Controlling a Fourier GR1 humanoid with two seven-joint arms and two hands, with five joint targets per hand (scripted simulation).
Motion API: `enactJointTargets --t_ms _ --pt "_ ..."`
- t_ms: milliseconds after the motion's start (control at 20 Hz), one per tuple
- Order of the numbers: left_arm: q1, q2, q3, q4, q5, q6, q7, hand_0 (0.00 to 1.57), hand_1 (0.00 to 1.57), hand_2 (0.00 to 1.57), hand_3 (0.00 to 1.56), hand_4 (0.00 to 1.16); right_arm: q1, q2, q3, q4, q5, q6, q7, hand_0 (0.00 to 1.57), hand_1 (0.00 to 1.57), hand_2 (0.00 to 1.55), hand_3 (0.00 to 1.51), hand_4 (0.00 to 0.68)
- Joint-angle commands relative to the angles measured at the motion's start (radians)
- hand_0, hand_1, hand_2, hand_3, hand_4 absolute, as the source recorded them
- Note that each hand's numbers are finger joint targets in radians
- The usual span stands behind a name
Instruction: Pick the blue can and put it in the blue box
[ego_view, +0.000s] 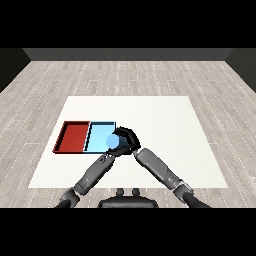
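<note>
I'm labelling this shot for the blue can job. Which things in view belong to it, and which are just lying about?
Belongs to the job:
- blue can, over the blue tray's right edge
- light blue tray
- right hand, curled round the can

Just there:
- red tray, left of the blue one
- left hand, below the can; fingers unclear
- white table

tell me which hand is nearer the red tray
Left. The left hand sits at the blue tray's near right corner, a tray away from the red tray. The right hand is farther right, curled round the can.
</note>
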Motion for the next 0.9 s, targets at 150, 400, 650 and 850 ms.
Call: enactJointTargets --t_ms 150,400,650,850 --pt "-0.002 0.014 0.048 -0.041 0.052 -0.081 0.006 1.42 1.42 1.35 1.0 0.68 0.062 0.023 -0.005 -0.057 -0.1 0.026 0.006 1.27 1.27 1.37 1.33 0.415" --pt "-0.007 -0.03 0.044 0.024 0.056 -0.04 0.015 1.57 1.57 1.52 1.45 1.1 0.061 0.023 -0.06 -0.051 -0.037 0.051 0.055 0.0 0.0 0.0 0.0 0.0" --pt "-0.004 -0.03 0.073 0.011 0.003 -0.041 0.034 1.57 1.57 1.52 1.45 1.12 0.105 0.024 -0.063 -0.113 0.015 0.058 0.099 0.0 0.0 0.0 0.0 0.0" --pt "-0.019 -0.03 0.06 0.024 -0.007 -0.023 0.03 1.57 1.57 1.56 1.49 1.14 0.091 0.024 -0.103 -0.094 -0.016 0.085 0.078 0.0 0.0 0.0 0.0 0.0"
